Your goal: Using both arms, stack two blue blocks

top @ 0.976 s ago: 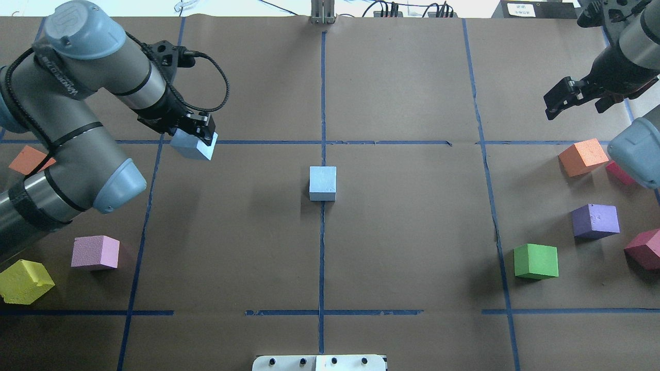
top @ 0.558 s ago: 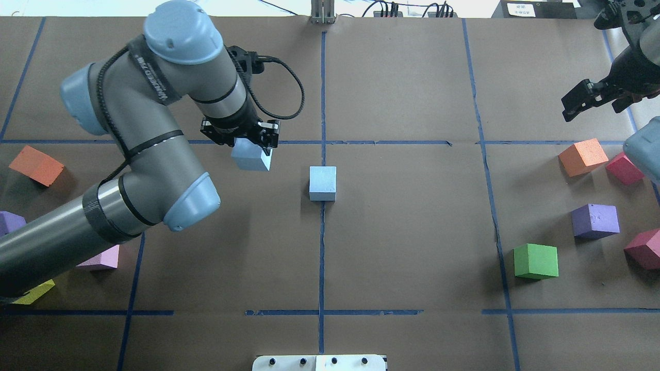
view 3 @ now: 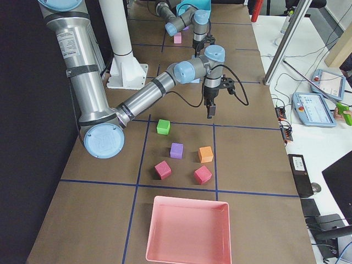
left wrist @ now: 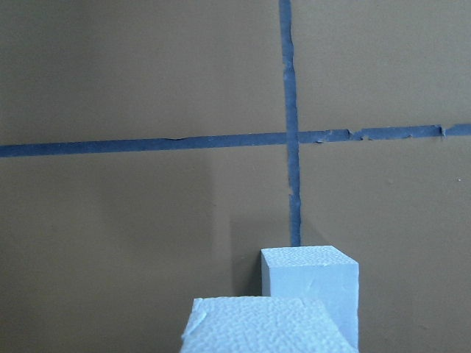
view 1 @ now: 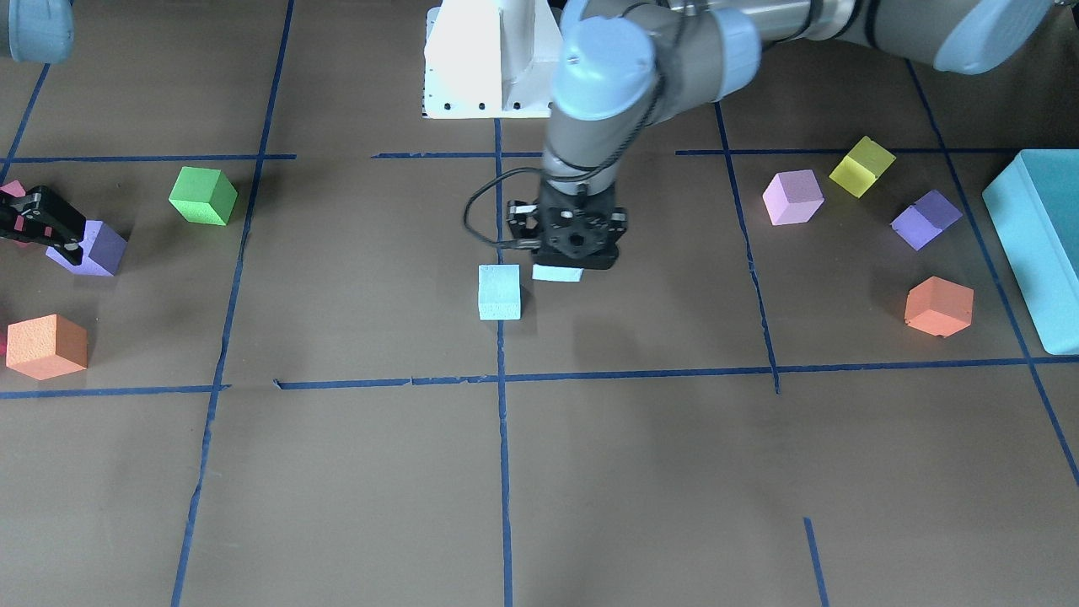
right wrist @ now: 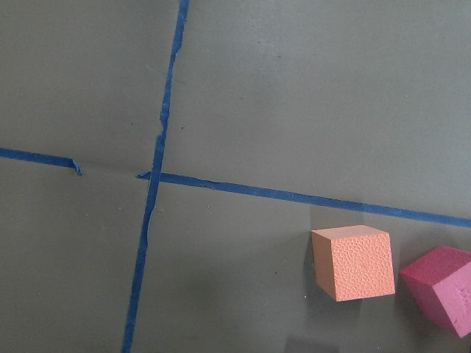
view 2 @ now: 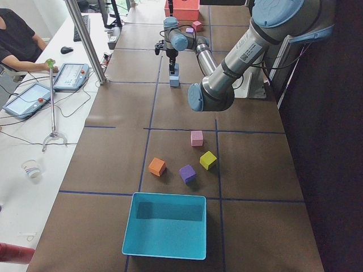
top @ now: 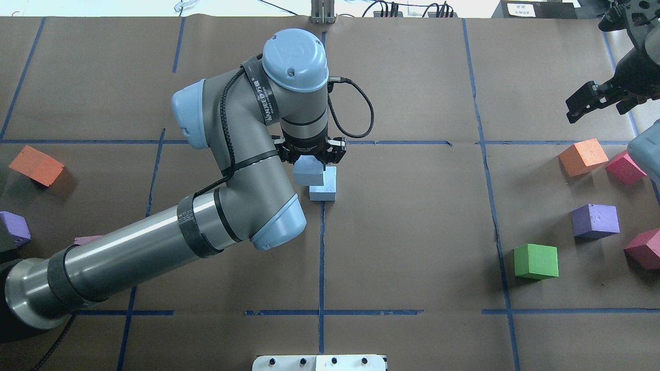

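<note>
Left gripper (top: 311,162): clamped on held block (top: 307,175), raised
Second block (top: 326,191): on centre line, just beside held block, not stacked
Right gripper (top: 593,103): spread apart, empty, well away

You can read nothing surely: white print on the black strap (top: 264,100) of the left arm (top: 144,252) and on the upper-right label (top: 521,9) is too blurred.

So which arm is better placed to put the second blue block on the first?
Left. The left claw holds the lifted blue block just beside and above the resting blue block. The right claw hangs empty far off, near the orange cube.
</note>
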`<action>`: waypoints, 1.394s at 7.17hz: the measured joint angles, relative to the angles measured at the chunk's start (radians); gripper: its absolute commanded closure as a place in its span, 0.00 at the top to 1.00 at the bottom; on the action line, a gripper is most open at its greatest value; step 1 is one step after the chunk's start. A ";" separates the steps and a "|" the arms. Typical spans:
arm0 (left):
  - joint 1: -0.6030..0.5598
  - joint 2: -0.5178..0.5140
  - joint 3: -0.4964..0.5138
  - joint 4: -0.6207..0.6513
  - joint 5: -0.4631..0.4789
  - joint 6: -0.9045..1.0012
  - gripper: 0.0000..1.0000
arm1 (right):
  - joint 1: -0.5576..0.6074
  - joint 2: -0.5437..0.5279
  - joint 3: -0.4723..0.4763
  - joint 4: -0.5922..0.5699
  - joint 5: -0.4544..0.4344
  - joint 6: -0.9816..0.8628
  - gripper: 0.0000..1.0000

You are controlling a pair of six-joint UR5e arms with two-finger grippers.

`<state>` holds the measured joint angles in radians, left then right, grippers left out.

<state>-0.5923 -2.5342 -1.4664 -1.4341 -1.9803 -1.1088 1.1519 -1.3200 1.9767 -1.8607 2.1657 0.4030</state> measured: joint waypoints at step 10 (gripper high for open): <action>0.019 -0.040 0.146 -0.096 0.007 -0.017 0.11 | 0.000 -0.001 0.006 0.000 0.000 0.005 1.00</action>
<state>-0.5738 -2.5747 -1.3202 -1.5296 -1.9733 -1.1261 1.1515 -1.3206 1.9829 -1.8607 2.1660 0.4079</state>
